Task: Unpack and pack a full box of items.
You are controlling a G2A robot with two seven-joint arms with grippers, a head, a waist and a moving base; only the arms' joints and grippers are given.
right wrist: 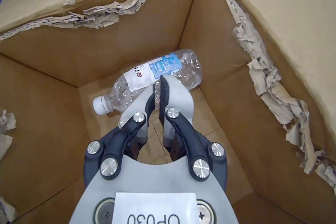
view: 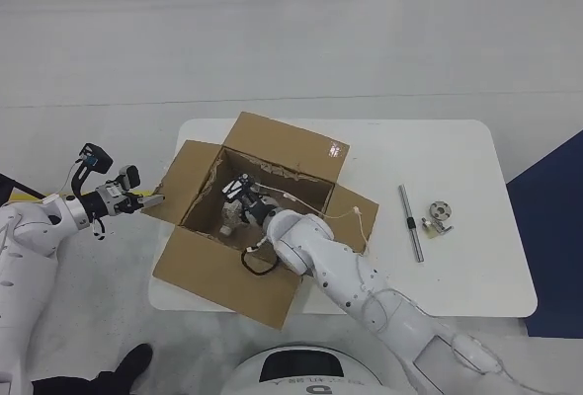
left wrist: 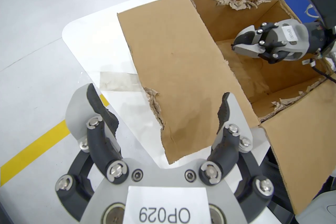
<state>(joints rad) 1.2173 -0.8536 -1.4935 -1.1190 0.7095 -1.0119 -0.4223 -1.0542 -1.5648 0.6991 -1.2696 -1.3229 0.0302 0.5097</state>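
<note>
An open cardboard box with torn flap edges stands on the white table. A clear plastic bottle with a white cap lies on its side on the box floor, in the far corner. My right gripper is down inside the box, shut with nothing between its fingers, its tips just above the bottle's middle. In the left wrist view the right gripper also appears shut. My left gripper is open at the box's left side, its fingers on either side of the torn corner of the left flap.
On the table to the right of the box lie a thin metal rod and a small round metal fitting. A white cable crosses the right flap. A strip of tape is stuck on the table beside the left flap.
</note>
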